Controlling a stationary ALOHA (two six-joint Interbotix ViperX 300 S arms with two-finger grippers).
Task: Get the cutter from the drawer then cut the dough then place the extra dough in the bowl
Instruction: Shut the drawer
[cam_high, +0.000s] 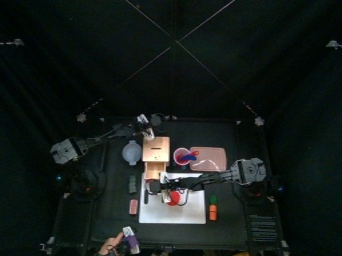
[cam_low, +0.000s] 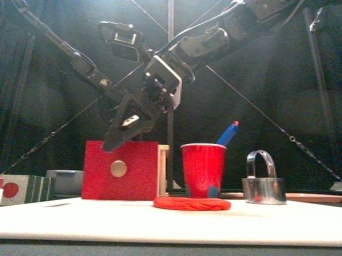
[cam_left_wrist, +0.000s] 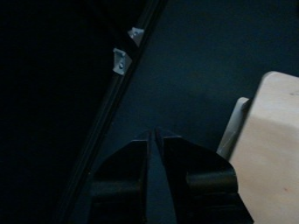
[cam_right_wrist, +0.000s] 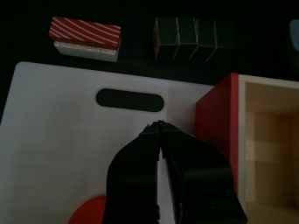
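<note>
From above, you see the dough (cam_high: 175, 197) lying on the white cutting board (cam_high: 181, 214). Front view: the cutter (cam_low: 263, 183) stands at the dough's 3 o'clock. Left wrist: the left gripper (cam_left_wrist: 152, 136) is pinched closed, empty. Right wrist: the right gripper (cam_right_wrist: 152, 129) likewise, over the board.

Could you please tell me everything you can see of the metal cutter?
The cutter is a round band of shiny silver metal with a flat strap handle arching over its top. It is out of the drawer and stands upright on its rim, seemingly on the right part of the white cutting board. It is right of the red cup and apart from it. The dough lies clear of it, and nothing grips it.
</note>
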